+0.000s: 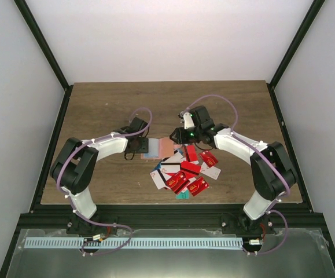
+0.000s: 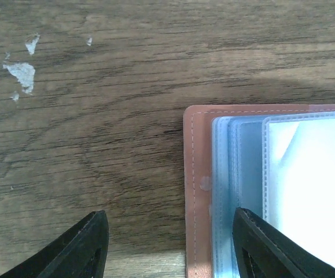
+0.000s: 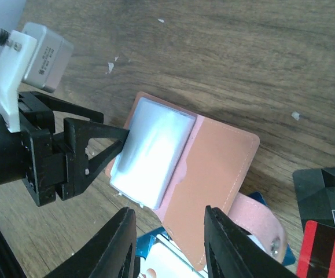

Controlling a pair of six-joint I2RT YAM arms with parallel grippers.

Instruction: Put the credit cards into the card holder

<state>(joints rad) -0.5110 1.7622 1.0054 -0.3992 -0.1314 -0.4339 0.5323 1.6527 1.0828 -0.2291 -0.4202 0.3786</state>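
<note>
One card holder (image 1: 158, 148) on the worktop (image 1: 98, 110), flopped open with its clear sleeves (image 3: 153, 152) facing up. Its long axis runs side to side, pretty much from one arm to the other.

Left end effector (image 2: 170, 231) sits at the holder's left edge, jaws wide and straddling that edge. One finger is over the sleeves, the other over bare wood, nothing pinched. Can't tell if it's actually pressing down.

Right end effector (image 3: 170, 234) hangs well above the holder's right end, jaws partway apart with nothing in them.

The credit cards (image 1: 186, 172) are one loose heap just beside the holder, on its near-right side toward the arm bases. So I reckon the right arm is the closer one for a pick.

Count: one holder, and roughly a dozen cards, mostly red, a few white, one teal. They overlap, so no exact number from me.
</note>
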